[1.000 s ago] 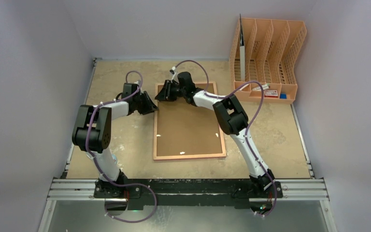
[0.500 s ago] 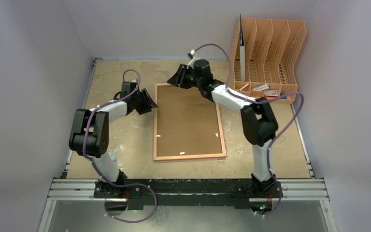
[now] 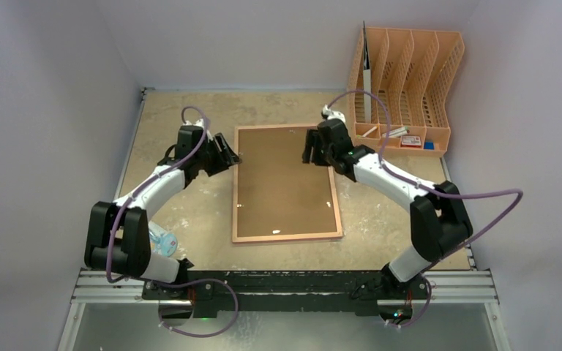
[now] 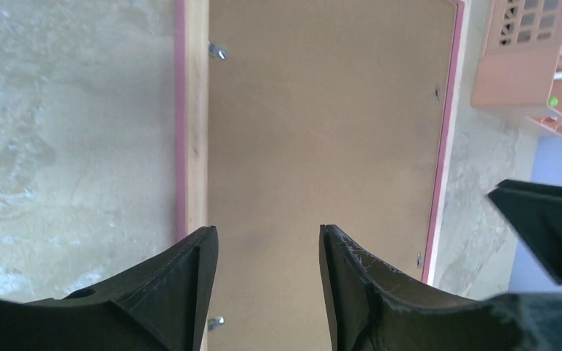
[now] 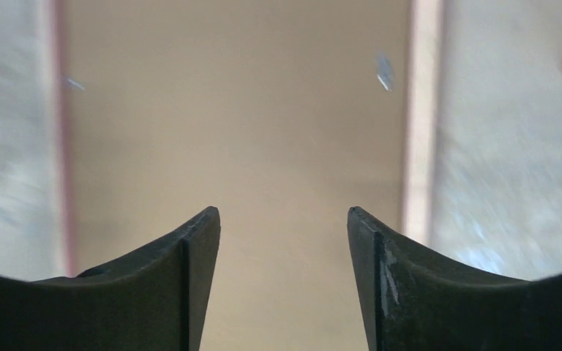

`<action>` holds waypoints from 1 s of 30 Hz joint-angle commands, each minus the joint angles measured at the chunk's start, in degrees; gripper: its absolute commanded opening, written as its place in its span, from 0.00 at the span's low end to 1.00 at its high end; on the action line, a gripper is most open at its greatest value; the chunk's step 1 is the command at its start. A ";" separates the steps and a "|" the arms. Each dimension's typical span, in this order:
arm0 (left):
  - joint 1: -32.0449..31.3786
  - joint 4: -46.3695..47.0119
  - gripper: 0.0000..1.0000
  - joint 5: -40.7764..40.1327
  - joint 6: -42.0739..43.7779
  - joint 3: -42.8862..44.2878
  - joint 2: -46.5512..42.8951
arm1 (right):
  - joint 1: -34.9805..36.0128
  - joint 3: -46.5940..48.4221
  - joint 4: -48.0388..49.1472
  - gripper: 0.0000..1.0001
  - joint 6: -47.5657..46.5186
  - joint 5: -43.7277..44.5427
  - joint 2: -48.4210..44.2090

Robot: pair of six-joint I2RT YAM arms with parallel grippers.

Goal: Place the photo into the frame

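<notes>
The frame [image 3: 287, 235] lies back side up on the table, with a thin pink edge and pinkish-tan wood rail [image 4: 194, 110]. The brown hardboard backing sheet [image 3: 284, 183] fills it. The photo is hidden. My left gripper [image 3: 233, 155] is open and empty, at the frame's left edge near its far corner. In the left wrist view its fingers [image 4: 190, 278] straddle the left rail and the backing sheet [image 4: 322, 117]. My right gripper [image 3: 309, 148] is open and empty, above the frame's far right part. In the right wrist view the backing sheet [image 5: 234, 110] shows blurred between the fingertips [image 5: 197, 248].
An orange plastic file rack [image 3: 410, 80] stands at the far right with a folder and small items in it; it also shows in the left wrist view [image 4: 527, 66]. Small metal clips [image 4: 218, 51] sit along the frame's rail. A light-blue and white item lies near the left arm's base.
My right gripper swung from the frame's far left corner up past the far edge, then down onto the far right part. My left gripper stayed by the left edge while its arm stretched.
</notes>
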 commanded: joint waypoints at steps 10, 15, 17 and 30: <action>-1.25 -4.89 0.55 -2.13 -0.93 -8.32 -8.22 | 0.18 -17.71 -14.55 0.78 2.47 6.04 -11.60; -1.25 -5.92 0.55 -2.51 -0.31 -11.93 -9.40 | 0.16 -19.97 -12.60 0.77 2.49 3.08 -10.20; -1.25 -5.81 0.55 -2.63 -0.64 -13.36 -10.67 | 0.18 -20.36 -12.17 0.73 2.36 1.59 -8.70; -1.25 -4.89 0.55 -1.41 -0.42 -16.57 -11.54 | 0.13 -24.86 -9.83 0.49 5.38 -1.96 -10.43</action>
